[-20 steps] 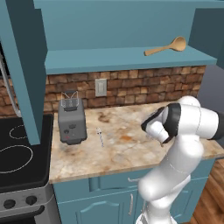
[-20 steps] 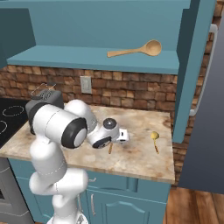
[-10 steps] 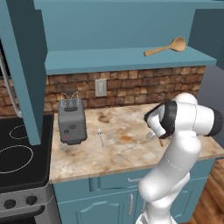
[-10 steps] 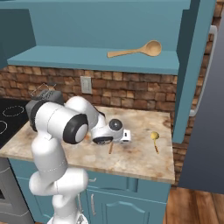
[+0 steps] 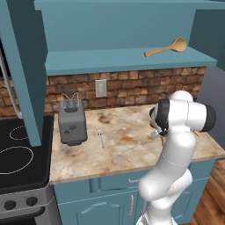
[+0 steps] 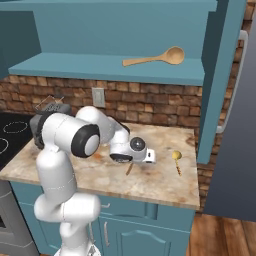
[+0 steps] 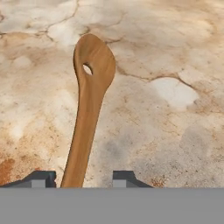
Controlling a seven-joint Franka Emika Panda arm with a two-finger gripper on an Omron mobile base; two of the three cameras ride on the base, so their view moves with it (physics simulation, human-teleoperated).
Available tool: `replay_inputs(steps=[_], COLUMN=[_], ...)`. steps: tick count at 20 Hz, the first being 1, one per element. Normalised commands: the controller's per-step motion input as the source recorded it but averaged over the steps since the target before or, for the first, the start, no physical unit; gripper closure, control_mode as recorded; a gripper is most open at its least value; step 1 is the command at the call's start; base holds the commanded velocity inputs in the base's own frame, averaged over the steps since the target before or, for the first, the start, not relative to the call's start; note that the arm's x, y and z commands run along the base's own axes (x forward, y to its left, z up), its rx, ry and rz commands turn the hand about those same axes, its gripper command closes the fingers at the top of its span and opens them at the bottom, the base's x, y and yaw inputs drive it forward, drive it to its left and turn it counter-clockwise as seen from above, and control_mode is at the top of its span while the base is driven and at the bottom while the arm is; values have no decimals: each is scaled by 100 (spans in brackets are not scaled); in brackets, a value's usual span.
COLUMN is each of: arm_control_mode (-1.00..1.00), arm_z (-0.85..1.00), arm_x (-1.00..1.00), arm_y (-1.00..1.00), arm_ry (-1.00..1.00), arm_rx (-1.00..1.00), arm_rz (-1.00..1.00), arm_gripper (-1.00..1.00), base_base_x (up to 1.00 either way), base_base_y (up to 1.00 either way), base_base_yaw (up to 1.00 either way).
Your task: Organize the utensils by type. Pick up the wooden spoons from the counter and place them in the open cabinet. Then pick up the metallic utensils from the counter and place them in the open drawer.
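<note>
Counter [image 6: 150, 185] bears the smaller wooden spoon [image 7: 87, 113], stiff, light and probably slick, best pinched mid-handle, which lies between the gripper [image 7: 83, 178] tips, whose jaws flank it, contact unclear.

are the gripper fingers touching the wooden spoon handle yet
Cannot tell. In the hand view the fingertips flank the wooden spoon handle, left nearly against it, right with a gap.

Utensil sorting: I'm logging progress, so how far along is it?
Done: one wooden spoon lies on the cabinet shelf. In hand: the gripper straddles the second wooden spoon's handle on the counter. Left: the silver utensil and yellow-ended utensil, both on the counter.
</note>
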Motion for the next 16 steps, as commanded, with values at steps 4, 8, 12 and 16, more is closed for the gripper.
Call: replay_inputs(steps=[4,8,12,16], arm_control_mode=[-100,-100,-100,-100], arm_z=[-47,-23,-7,8], arm_x=[0,0,0,-1], arm_y=[9,34,47,37], arm_ry=[0,1,5,4], arm_rx=[0,1,1,0], arm_rz=[0,0,0,2], arm_gripper=[100,100,100,100], base_base_x=[0,0,0,0], base_base_y=[0,0,0,0], base_base_yaw=[0,0,0,0])
